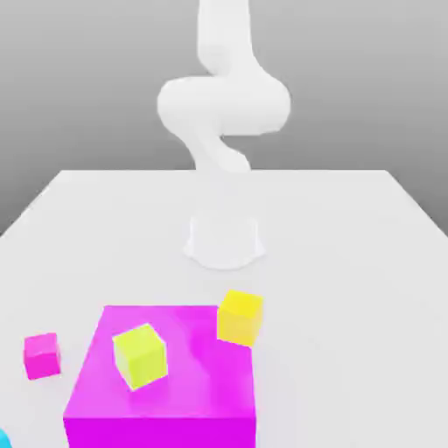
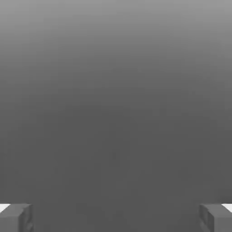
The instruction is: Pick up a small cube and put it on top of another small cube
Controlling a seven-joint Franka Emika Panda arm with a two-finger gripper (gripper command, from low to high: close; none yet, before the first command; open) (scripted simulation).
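While fingers (image 2: 16, 218) gape wide, 2 yellow cubes (image 1: 140, 355), 1 sm. magenta cube (image 1: 41, 355), 1 big magenta block (image 1: 162, 411).

1 cube (image 1: 140, 354) on big block (image 1: 162, 411) | 2nd (image 1: 240, 317) on block's back rt corner

The arm (image 1: 224, 105) runs off the exterior view's top edge. The big magenta block (image 1: 162, 376) is cut by the bottom edge, and its back right corner is hidden by the yellow cube (image 1: 240, 317) on it. A cyan thing (image 1: 4, 438) is a mere sliver at the bottom corner on the exterior view's left, too little to identify. In the hand view the fingers (image 2: 16, 217) are cropped at the corners, set wide apart.
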